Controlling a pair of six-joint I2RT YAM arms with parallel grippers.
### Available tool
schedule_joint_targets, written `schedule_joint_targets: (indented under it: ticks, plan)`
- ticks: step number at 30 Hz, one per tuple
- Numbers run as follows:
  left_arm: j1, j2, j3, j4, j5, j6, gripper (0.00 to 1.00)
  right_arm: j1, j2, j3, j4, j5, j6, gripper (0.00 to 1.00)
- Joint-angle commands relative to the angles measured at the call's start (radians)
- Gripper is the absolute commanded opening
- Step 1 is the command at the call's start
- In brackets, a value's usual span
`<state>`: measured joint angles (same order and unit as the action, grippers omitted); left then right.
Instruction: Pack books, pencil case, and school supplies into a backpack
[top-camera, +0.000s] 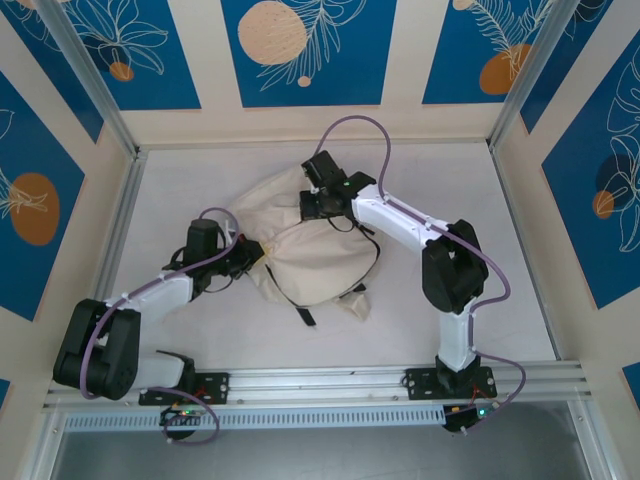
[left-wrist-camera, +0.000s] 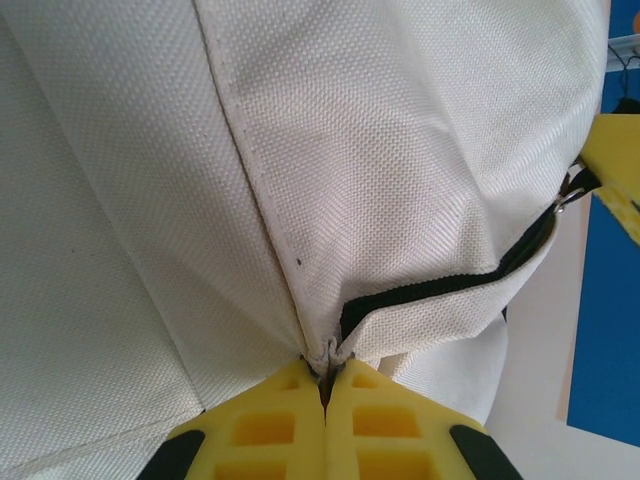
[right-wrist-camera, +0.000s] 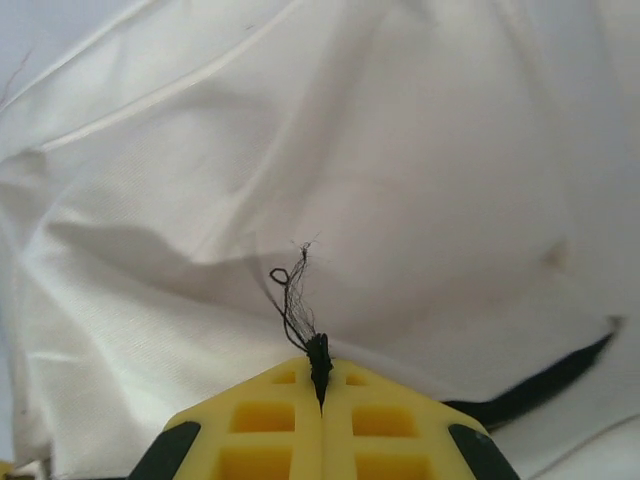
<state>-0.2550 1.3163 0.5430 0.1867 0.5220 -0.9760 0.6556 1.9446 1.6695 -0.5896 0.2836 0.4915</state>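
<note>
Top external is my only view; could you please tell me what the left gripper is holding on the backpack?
Observer: The left gripper is shut on a fold of backpack fabric, right at the zipper end.
Operator: Thank you; and the right gripper?
Observer: The right gripper is shut on a thin dark tab with frayed threads.
Operator: Where does the zipper run?
Observer: From that fold toward a metal pull.
</note>
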Motion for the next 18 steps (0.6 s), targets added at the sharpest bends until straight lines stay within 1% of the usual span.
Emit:
schedule_joint_targets:
  ticks: [1,14,18]
  plan:
    - [0.025,-0.012,-0.008,-0.141,-0.035,0.044,0.0,-0.059,-0.064,-0.008,0.008,0.104,-0.022,0.0]
    - [0.048,-0.008,0.005,-0.203,-0.051,0.079,0.0,-0.174,-0.034,-0.049,0.007,0.066,0.023,0.0]
    - [0.054,-0.006,0.008,-0.211,-0.051,0.085,0.0,-0.204,0.009,-0.054,0.003,0.005,0.046,0.0]
